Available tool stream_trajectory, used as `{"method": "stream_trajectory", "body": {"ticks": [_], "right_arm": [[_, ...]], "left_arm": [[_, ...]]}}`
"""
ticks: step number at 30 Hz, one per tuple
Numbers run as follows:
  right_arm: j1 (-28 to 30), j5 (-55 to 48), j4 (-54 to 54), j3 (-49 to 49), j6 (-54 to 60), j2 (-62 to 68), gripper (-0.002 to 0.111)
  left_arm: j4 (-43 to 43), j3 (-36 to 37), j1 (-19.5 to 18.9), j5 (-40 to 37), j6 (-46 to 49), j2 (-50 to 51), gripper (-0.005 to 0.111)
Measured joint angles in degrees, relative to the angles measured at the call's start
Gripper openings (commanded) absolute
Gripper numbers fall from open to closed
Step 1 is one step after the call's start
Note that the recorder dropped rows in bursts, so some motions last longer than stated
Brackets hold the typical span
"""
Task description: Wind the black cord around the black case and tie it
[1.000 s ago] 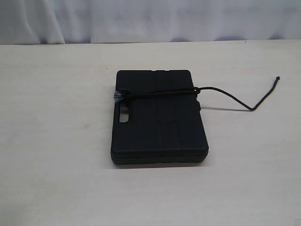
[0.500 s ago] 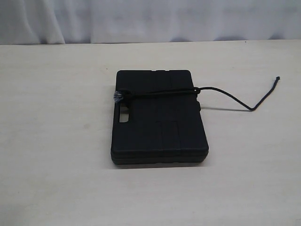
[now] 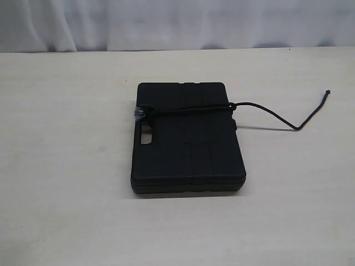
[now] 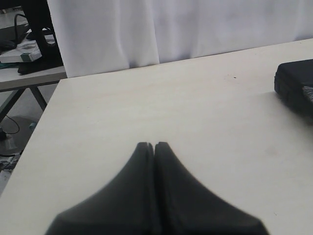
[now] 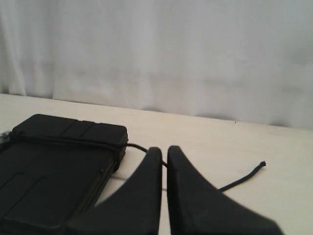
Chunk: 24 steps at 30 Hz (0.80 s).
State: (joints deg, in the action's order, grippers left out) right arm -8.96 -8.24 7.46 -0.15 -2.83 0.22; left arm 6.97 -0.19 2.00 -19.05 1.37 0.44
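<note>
Exterior view: one black case point(image 3: 188, 141) at centre of table point(image 3: 66, 166), long axis near-to-far. One black cord point(image 3: 188, 109) crosses its far end, tail trailing right. Left gripper point(image 4: 154, 145) and right gripper point(image 5: 164, 149) both closed, empty.

place: lab | cues: white curtain point(image 3: 177, 22); pale table point(image 3: 66, 194); cabled side bench point(image 4: 34, 73)

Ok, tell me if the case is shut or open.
Shut. The black case lies flat with its lid flush on the base, and the black cord crosses the lid.
</note>
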Motion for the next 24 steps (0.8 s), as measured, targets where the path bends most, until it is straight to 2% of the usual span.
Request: {"method": "stream_trajectory", "body": {"ticks": [17, 24], "right_arm": [[0.0, -10.4, -0.1, 0.0, 0.9, 0.0, 0.004], [0.0, -10.8, -0.1, 0.0, 0.7, 0.0, 0.004]], "left_arm": [[0.0, 0.0, 0.0, 0.0, 0.0, 0.0, 0.000], [0.0, 0.0, 0.0, 0.0, 0.0, 0.0, 0.000]]}}
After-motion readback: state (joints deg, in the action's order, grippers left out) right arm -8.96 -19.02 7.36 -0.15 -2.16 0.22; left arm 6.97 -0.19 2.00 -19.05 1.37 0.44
